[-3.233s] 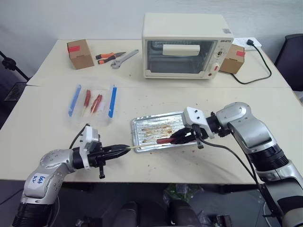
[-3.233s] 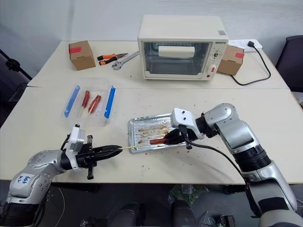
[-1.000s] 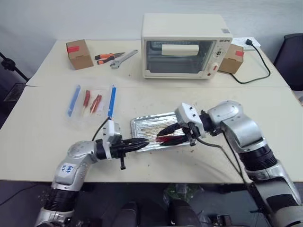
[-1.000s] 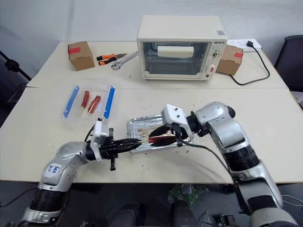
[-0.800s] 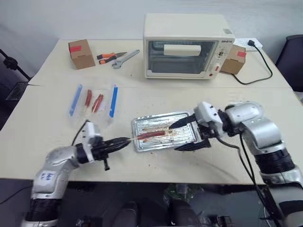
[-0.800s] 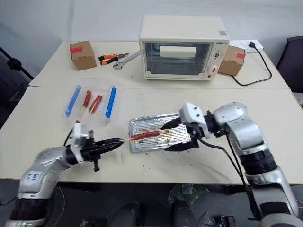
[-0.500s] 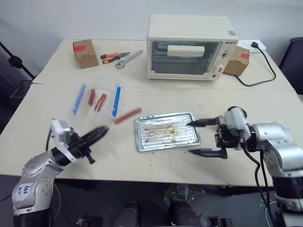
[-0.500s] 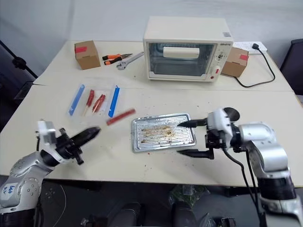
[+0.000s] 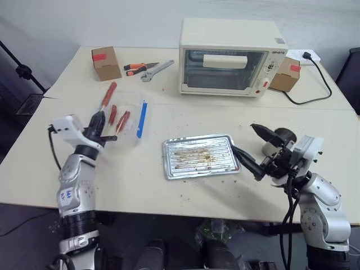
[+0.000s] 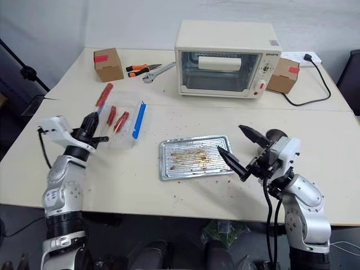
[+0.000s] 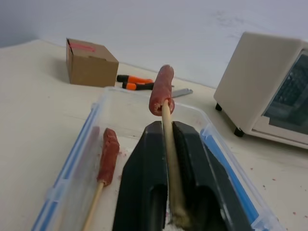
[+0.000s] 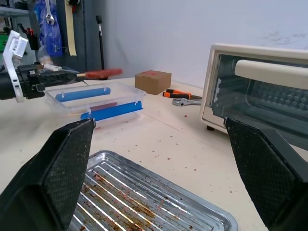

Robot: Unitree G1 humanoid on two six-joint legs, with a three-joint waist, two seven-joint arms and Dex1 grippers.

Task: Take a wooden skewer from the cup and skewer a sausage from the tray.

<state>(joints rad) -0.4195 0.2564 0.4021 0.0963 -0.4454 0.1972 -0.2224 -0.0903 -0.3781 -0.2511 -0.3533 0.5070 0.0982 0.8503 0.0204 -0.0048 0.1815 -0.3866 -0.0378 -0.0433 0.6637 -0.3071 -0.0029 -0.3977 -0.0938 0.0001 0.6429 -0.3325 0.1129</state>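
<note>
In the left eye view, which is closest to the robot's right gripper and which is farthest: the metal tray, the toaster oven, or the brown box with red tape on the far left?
From the right gripper:
1. The tray, just to its left, nearest.
2. The toaster oven, at the back.
3. The brown box, far back-left corner, farthest.

wall: pale grey | tables: beige | chair: dark

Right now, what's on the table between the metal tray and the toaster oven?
Only bare tabletop with a few brown crumbs lies between the tray and the toaster oven, as the left eye view shows.
</note>
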